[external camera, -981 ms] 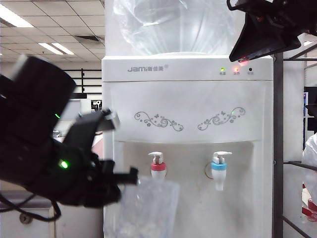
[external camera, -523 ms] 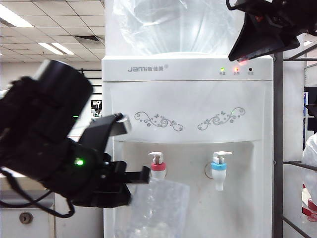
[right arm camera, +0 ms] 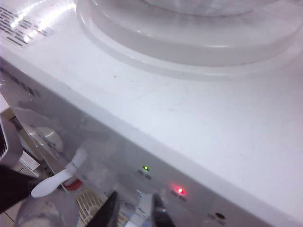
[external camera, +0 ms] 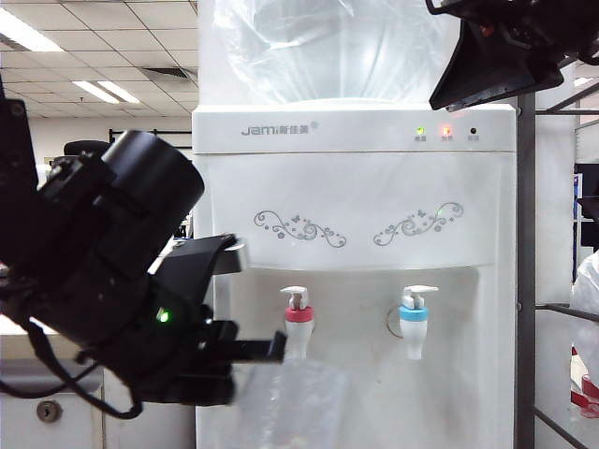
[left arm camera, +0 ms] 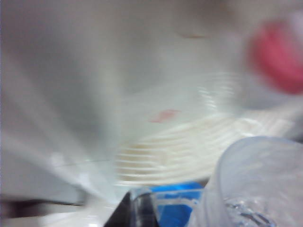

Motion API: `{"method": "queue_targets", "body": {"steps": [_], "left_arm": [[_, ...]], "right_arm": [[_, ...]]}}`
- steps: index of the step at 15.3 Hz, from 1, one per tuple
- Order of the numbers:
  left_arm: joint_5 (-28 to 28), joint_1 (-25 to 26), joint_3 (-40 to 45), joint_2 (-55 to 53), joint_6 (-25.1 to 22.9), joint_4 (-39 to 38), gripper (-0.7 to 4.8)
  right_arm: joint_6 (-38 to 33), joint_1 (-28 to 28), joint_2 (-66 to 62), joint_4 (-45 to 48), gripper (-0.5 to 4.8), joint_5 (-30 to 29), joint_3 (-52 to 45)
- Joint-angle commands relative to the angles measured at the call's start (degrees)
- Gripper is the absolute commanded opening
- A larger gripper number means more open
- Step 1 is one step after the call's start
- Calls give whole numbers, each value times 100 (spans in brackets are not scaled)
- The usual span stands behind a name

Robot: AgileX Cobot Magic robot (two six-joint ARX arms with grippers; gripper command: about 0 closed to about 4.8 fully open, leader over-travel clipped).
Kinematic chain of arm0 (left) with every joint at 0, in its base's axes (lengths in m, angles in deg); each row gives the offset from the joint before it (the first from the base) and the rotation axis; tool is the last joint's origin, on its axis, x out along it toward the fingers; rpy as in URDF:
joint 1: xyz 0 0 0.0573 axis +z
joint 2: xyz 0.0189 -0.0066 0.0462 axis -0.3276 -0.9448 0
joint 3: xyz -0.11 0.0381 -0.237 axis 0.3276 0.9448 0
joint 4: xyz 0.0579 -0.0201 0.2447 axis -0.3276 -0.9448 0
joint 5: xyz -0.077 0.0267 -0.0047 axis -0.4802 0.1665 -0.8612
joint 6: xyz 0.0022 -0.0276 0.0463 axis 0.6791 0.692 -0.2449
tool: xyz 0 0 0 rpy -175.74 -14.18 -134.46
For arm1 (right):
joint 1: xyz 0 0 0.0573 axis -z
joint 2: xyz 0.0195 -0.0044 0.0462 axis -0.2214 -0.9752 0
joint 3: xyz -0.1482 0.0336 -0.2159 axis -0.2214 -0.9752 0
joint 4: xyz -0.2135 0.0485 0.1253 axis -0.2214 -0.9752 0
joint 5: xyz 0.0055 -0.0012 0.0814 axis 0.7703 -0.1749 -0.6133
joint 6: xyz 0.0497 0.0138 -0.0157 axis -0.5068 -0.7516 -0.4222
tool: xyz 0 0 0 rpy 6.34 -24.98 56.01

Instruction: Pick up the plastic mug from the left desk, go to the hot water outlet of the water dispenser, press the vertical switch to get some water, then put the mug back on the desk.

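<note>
The water dispenser (external camera: pixel 356 206) fills the exterior view. Its hot water outlet (external camera: pixel 299 325) has a red collar, topped by the white vertical switch (external camera: pixel 296 297). My left gripper (external camera: pixel 267 354) is shut on the clear plastic mug (external camera: pixel 290 407), which hangs just under that outlet. The left wrist view shows the mug (left arm camera: pixel 258 184) beside a black finger (left arm camera: pixel 132 213), with the red collar (left arm camera: pixel 279 56) blurred above. My right gripper (external camera: pixel 447 94) hovers by the dispenser's top right corner. It (right arm camera: pixel 135 210) is open and empty above the indicator lights (right arm camera: pixel 179 190).
The blue-collared tap (external camera: pixel 413 323) is right of the red one. The big clear bottle (external camera: pixel 328 47) sits on top. The left desk (external camera: pixel 19 426) shows behind my left arm. A metal rack (external camera: pixel 526 281) stands at the right.
My left arm has moved slightly down and toward the dispenser, carrying the mug a little to the right and lower under the red tap. The right arm has stayed put.
</note>
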Motion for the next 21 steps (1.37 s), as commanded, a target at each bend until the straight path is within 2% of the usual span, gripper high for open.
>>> {"method": "queue_targets", "body": {"steps": [1, 4, 7, 13, 17, 21], "left_arm": [[680, 0, -37, -98, 39, 254, -5], [767, 4, -129, -398, 61, 531, -5], [1023, 0, -391, -778, 157, 1215, -5], [1261, -7, -750, -789, 118, 1882, -5], [1255, -17, -734, -789, 122, 1576, -5], [1233, -109, -481, -734, 81, 1628, -5]], "right_arm": [[0, -9, 13, 98, 94, -7, 20], [0, -9, 13, 98, 94, -4, 17], [0, -9, 13, 77, 94, -7, 17], [0, -9, 11, 55, 94, -42, 17], [2, -9, 0, 57, 93, -2, 17], [2, -9, -96, 57, 93, -2, 17]]}}
